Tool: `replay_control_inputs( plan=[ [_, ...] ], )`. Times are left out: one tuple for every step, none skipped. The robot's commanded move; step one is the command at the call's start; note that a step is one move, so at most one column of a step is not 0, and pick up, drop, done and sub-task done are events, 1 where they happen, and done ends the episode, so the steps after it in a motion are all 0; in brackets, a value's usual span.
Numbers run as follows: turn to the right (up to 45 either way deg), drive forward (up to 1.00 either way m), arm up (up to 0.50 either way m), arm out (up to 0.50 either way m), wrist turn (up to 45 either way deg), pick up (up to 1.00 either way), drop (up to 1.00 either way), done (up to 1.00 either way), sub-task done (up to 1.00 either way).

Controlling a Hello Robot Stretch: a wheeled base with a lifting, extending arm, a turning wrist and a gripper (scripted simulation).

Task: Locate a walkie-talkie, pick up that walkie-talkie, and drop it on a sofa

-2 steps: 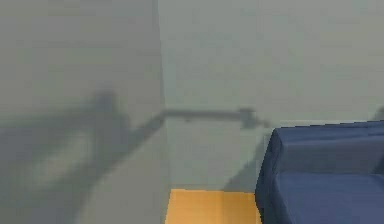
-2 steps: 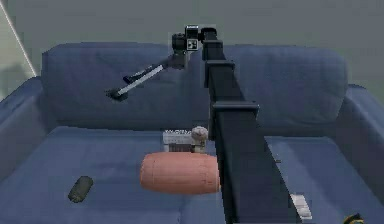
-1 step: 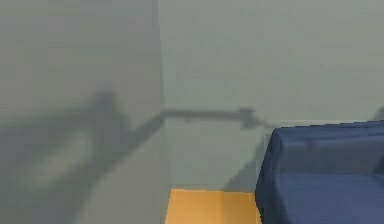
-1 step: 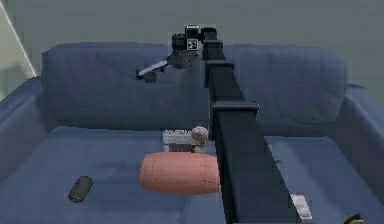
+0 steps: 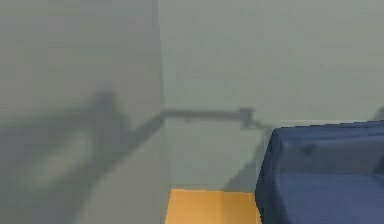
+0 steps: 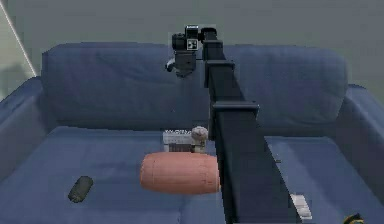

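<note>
A blue sofa spans the arm side view, and its arm end sits at the forward view's lower right. The dark arm bar reaches over the seat toward the backrest. At its far end the gripper stands in front of the backrest, with a small pale bit at its tip. I cannot tell whether it holds anything. A small dark cylinder-like thing lies on the seat's left part. I cannot make out a walkie-talkie by shape.
A salmon bolster cushion lies mid-seat, with a small grey boxy thing and a round pale thing behind it. Grey walls meet in a corner ahead. An orange floor strip runs beside the sofa.
</note>
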Motion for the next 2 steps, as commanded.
replay_control_inputs(
  plan=[
    [0.0,0.00,-0.24,0.00,0.0,0.00,0.00,0.00,0.00],
    [0.0,0.00,-0.32,0.00,0.0,0.00,0.00,0.00,0.00]
  ],
)
